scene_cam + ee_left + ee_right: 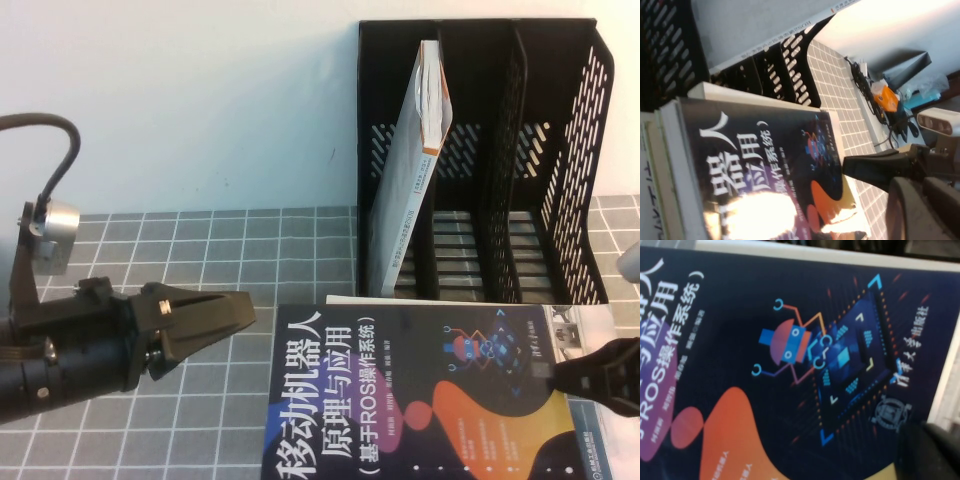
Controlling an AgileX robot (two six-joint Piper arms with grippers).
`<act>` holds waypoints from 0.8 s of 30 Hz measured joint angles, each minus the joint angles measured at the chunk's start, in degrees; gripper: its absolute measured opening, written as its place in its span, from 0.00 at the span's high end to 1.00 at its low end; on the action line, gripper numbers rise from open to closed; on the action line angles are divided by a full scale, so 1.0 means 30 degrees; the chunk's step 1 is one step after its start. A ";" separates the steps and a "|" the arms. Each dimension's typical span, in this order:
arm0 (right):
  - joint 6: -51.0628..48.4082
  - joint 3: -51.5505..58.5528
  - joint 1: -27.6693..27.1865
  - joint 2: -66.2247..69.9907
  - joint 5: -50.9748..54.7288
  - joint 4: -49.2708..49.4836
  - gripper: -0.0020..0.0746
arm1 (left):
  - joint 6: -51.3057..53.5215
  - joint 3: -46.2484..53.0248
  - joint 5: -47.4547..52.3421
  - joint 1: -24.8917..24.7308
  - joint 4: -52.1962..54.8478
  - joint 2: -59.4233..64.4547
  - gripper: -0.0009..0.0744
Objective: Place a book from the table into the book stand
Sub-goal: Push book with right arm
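While flat, book [430,395] top edge faces left gripper [215,318], fingers clenched | right gripper [600,380] fingers unclear

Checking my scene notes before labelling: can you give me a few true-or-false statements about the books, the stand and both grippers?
1. The navy book lies flat on the table. True.
2. The book stand is empty. False: a pale book with orange stripes leans in its leftmost slot.
3. The left gripper is beside the navy book's left edge. True.
4. The right gripper is parked far from the book. False: it sits at the book's right edge, over the cover.
5. The navy book lies behind the stand. False: it lies in front.
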 joint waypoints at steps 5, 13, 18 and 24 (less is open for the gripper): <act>-0.0184 0.0000 0.0281 0.0160 -0.0015 0.0284 0.98 | -0.0556 0.0000 0.2676 0.0000 0.0317 0.0586 0.62; -0.0609 -0.0075 0.0281 0.0697 0.0059 0.0759 0.98 | -0.1094 0.0000 0.4438 0.0000 0.1838 0.2893 0.25; -0.0997 -0.0075 0.0281 0.0885 0.0129 0.0849 0.98 | -0.1339 0.0000 0.4345 0.0384 0.2114 0.4571 0.23; -0.1115 -0.0102 0.0281 0.0885 0.0129 0.0849 0.98 | -0.1312 -0.0033 0.4380 0.1632 0.2379 0.6182 0.28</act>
